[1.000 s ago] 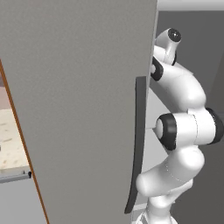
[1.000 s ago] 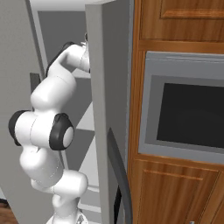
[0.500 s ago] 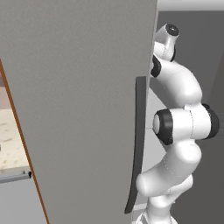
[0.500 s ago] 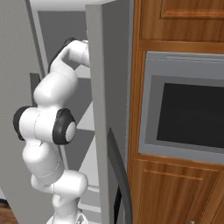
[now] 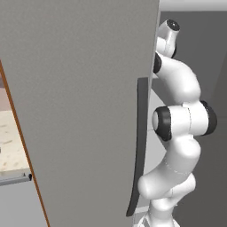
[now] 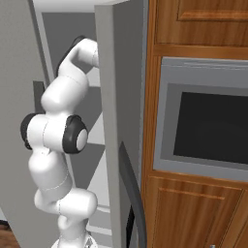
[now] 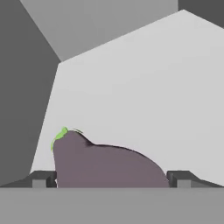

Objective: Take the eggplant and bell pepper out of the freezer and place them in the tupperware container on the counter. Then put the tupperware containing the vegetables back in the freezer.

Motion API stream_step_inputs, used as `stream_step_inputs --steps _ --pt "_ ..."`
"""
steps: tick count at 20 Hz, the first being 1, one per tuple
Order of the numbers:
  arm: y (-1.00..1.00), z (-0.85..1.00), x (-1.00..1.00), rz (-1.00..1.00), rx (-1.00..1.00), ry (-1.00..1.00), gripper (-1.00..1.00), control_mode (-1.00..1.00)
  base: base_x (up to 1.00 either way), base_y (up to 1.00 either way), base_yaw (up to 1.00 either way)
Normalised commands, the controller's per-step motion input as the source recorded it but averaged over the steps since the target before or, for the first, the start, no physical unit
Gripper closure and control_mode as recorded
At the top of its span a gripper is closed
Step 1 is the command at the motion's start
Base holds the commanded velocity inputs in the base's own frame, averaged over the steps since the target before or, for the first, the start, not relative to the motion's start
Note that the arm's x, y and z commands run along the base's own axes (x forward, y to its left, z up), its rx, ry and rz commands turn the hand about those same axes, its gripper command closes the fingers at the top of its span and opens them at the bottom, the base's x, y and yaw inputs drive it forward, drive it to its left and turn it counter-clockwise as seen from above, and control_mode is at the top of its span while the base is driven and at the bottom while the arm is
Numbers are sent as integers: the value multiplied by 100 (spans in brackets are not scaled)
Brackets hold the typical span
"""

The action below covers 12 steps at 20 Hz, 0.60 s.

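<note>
No brand, label or writing is legible in any view. Counter edge at far left. Freezer door stands open, its dark handle beside the arm reaching inside. In the hand view, the gripper is spread, fingertips flanking the eggplant lying on a pale shelf. Built-in oven at right.

A dull purple eggplant with a green stem tip lies on a pale shelf inside the open freezer.
</note>
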Motion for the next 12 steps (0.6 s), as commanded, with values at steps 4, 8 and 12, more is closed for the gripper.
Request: stream_step_inputs --steps 4,8,12 --pt "23 -34 24 7 1 0 -100 -100 0 0 0" --pt "23 -24 20 7 0 0 -100 -100 0 0 0" --pt "20 -25 34 5 0 0 -100 -100 0 0 0"
